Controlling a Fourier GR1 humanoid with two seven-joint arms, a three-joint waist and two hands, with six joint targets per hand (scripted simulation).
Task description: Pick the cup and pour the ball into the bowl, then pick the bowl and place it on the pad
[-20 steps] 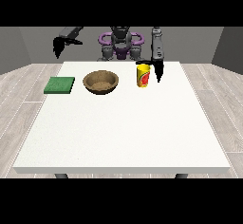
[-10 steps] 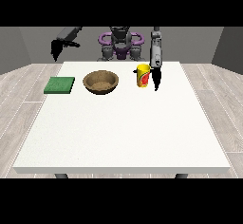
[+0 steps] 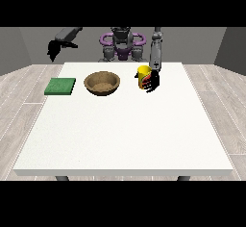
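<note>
A yellow cup (image 3: 142,75) with red marks stands upright on the white table (image 3: 125,130), right of the centre at the back. The hand at the view's right (image 3: 154,81) is against the cup's right side, low over the table, with its fingers spread and reaching across the cup's front. No ball shows; the cup's inside is hidden. A brown bowl (image 3: 102,83) sits to the left of the cup. Further left lies a flat green pad (image 3: 60,86). The hand at the view's left (image 3: 53,51) hangs raised beyond the table's back left corner, holding nothing, fingers drooping.
The robot's torso (image 3: 122,45) stands behind the table's far edge. Cup, bowl and pad line up along the back of the table, and grey wood floor surrounds it.
The hand at the view's right has come down and moved left, from beside the cup to against its side. The other arm has barely shifted. Cup, bowl and pad have stayed put.
</note>
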